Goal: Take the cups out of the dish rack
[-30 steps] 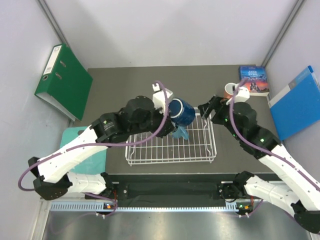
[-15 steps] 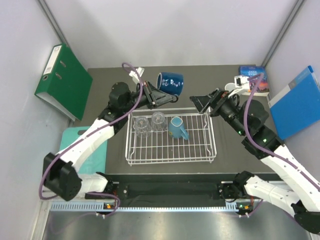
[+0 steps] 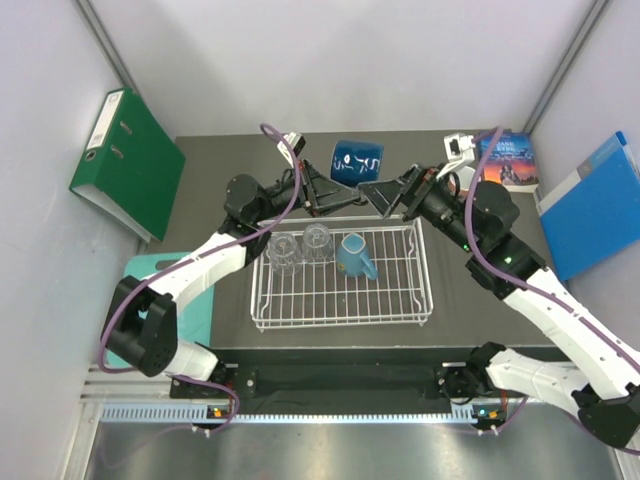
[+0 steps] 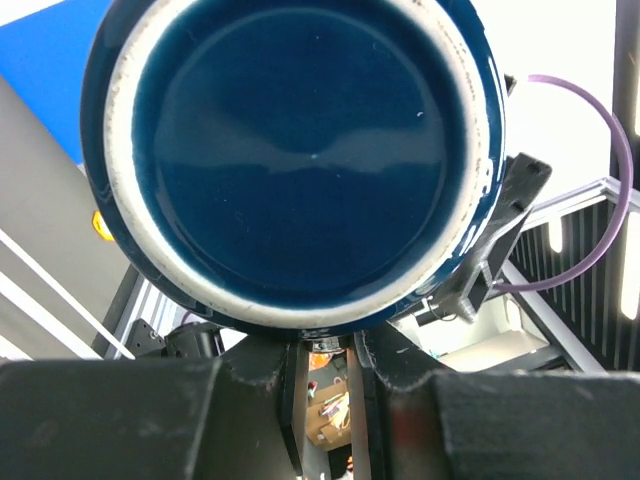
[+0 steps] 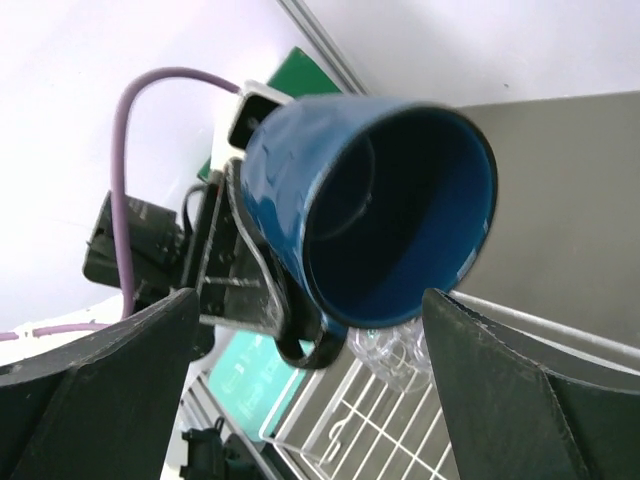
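Observation:
My left gripper is shut on the handle of the dark blue mug, which hangs in the air behind the dish rack. In the left wrist view the mug's base fills the frame above the nearly closed left gripper. My right gripper stands open beside the mug, pointing at it. From the right wrist the mug's mouth faces the camera between the right gripper's wide-spread jaws. Two clear glass tumblers and a light blue mug sit in the rack.
A green binder leans at the left wall and a blue binder at the right. A book lies at the back right. A teal board lies left of the rack.
The left arm has carried the dark blue mug up from over the rack to the space behind it. The right gripper has swung left toward the mug and opened a little wider.

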